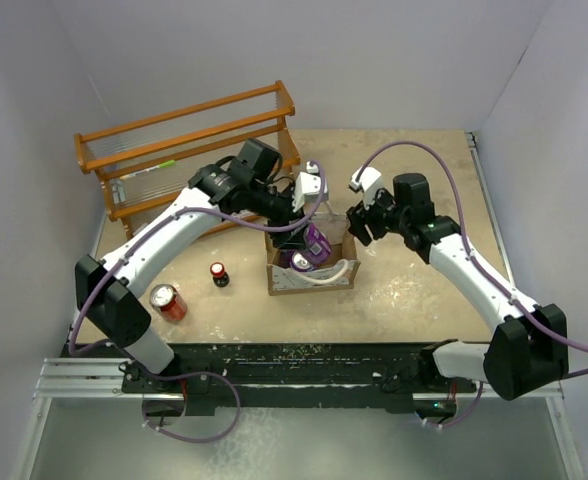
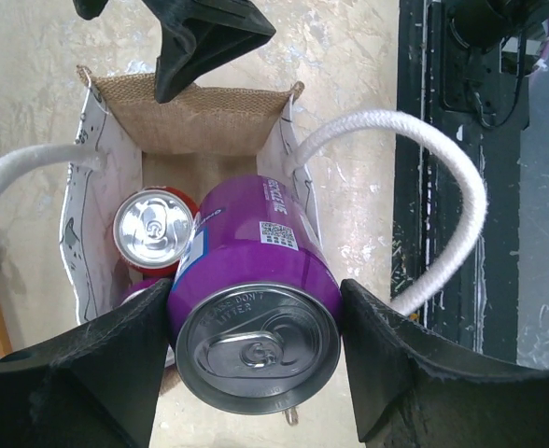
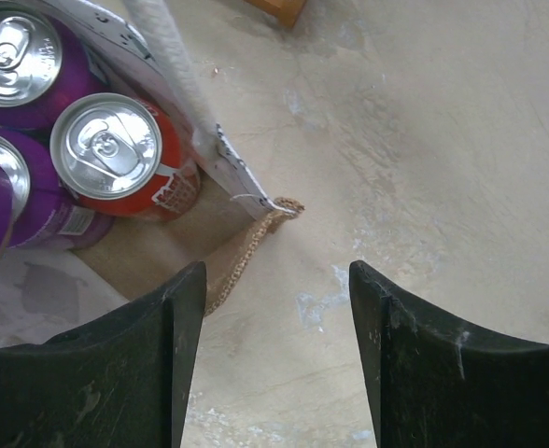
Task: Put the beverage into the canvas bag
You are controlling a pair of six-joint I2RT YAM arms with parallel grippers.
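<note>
Three cans look stowed already in the canvas bag: a red can and, per the right wrist cam, two stowed purple cans.

A fourth, the purple can, is the beverage in hand. The left gripper pinches it by its sides, w/ one finger on each flank. The can is tilted, pull-tab end toward the wrist and base angled down into the bag's mouth. It's over the open slot beside the red can, not yet seated.

The right gripper is spread w/ nothing between its fingers. It hovers just outside the bag's corner, near one rope handle. It isn't touching the fabric as far as I can tell.

Step in hand: prob. lowering the can in, the last bit of the insert phase.

Next move calls for righting the can or sliding it down w/o knocking the red can, then opening the fingers inside a tight bag. The rope handle on the near side could snag on the way out.

Out on the table are a second red can and a small dark bottle, well apart from the bag. So there's likely more to load.
</note>
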